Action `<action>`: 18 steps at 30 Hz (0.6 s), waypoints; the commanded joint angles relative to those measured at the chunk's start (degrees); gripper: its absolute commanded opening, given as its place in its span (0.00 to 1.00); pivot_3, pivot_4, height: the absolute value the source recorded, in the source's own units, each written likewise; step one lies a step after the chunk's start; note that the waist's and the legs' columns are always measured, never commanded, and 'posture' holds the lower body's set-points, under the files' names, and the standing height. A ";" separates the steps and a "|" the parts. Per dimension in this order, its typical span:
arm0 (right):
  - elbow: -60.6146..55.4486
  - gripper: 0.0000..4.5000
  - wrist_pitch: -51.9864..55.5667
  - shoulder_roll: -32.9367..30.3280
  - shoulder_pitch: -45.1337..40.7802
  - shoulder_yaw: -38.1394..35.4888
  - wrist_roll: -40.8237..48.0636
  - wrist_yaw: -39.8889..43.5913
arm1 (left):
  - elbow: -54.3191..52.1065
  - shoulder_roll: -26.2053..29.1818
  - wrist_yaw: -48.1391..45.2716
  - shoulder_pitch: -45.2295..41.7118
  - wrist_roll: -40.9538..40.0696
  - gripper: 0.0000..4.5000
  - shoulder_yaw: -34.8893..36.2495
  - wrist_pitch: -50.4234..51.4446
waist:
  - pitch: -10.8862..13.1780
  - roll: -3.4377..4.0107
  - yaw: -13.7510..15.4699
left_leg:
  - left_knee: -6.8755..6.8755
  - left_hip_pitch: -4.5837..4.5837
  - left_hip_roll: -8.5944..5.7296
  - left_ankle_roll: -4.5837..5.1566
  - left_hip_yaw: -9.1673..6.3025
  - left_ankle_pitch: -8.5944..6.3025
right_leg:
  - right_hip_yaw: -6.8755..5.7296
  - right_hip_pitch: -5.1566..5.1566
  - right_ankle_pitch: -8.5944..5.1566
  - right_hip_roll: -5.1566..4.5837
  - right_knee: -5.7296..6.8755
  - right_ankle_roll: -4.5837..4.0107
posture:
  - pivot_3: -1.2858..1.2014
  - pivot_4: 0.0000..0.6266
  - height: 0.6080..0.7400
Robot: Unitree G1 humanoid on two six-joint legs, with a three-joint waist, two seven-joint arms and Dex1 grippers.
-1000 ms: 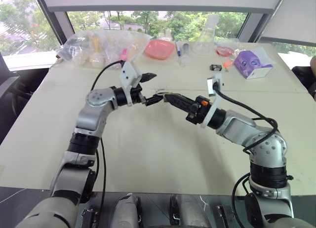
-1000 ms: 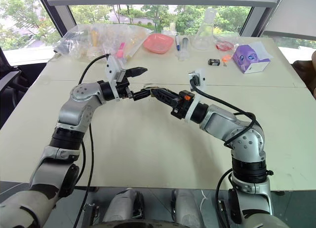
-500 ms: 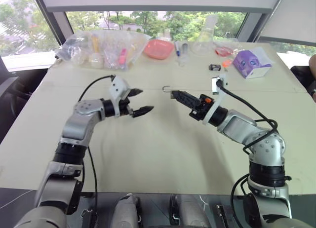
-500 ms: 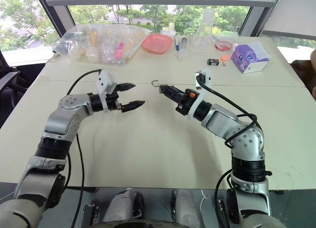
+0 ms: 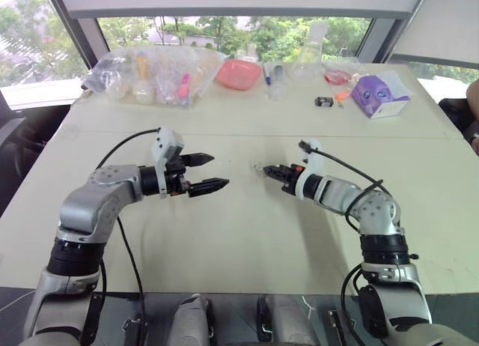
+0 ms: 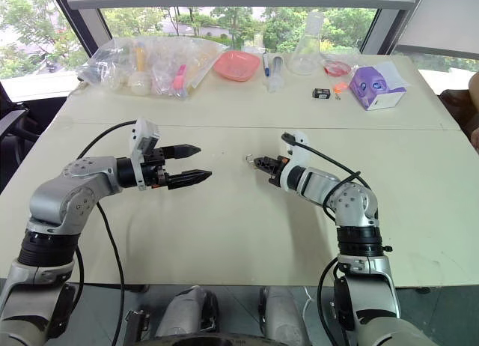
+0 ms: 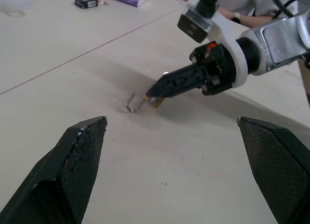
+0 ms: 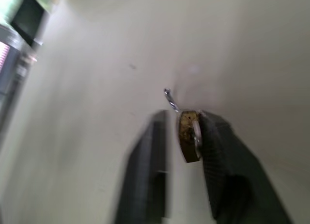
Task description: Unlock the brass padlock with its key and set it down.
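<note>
step: set-down | right claw (image 7: 154, 91) low at the desk (image 5: 239, 241), fingers parting, brass padlock (image 8: 188, 136) against one finger, shackle swung open, to lay it flat | left claw (image 5: 209, 174) released wide, well apart, giving room

Left claw (image 5: 210, 173) gapes wide; right claw (image 5: 269, 168) seemingly parting, low.

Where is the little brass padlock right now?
The padlock is down at the table, near its middle, at the tip of the right end effector, its shackle swung open.
</note>
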 commanded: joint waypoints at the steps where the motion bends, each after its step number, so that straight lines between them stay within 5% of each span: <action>1: -1.83 0.64 0.90 -0.73 -1.32 -0.28 -2.31 2.03 | -2.55 0.58 0.97 0.43 -1.08 1.00 1.79 -0.35 | 0.00 0.00 0.03 | 0.00 0.00 0.00 0.00 0.00 0.00 | 0.00 0.00 0.00 0.00 0.00 0.00 | 0.52 0.24 1.00; 4: -3.83 0.99 2.15 -1.80 -0.36 -0.72 -3.86 2.91 | -2.99 0.40 1.71 0.82 -0.99 1.00 1.68 -0.72 | -0.01 -0.01 0.22 | 0.01 0.01 0.00 0.00 0.00 0.00 | 0.00 0.02 0.00 -0.01 0.00 0.00 | 0.52 0.24 1.00; 12: -24.44 0.99 6.26 -21.84 10.80 -4.16 -4.82 13.09 | -3.55 1.67 2.19 2.58 -1.57 1.00 2.69 -0.43 | 0.02 0.03 0.97 | 0.01 -0.06 -0.09 0.16 0.04 -0.10 | 0.02 0.01 0.00 -0.11 -0.19 0.00 | 0.52 0.24 1.00; 18: -29.78 0.99 3.18 -26.17 17.80 -8.32 -4.58 20.53 | -3.72 1.30 3.50 3.80 -2.07 1.00 2.88 0.20 | 0.02 0.03 0.28 | -0.02 0.04 -0.01 0.40 -0.04 -0.24 | 0.01 0.04 0.00 0.04 -0.09 0.00 | 0.52 0.24 1.00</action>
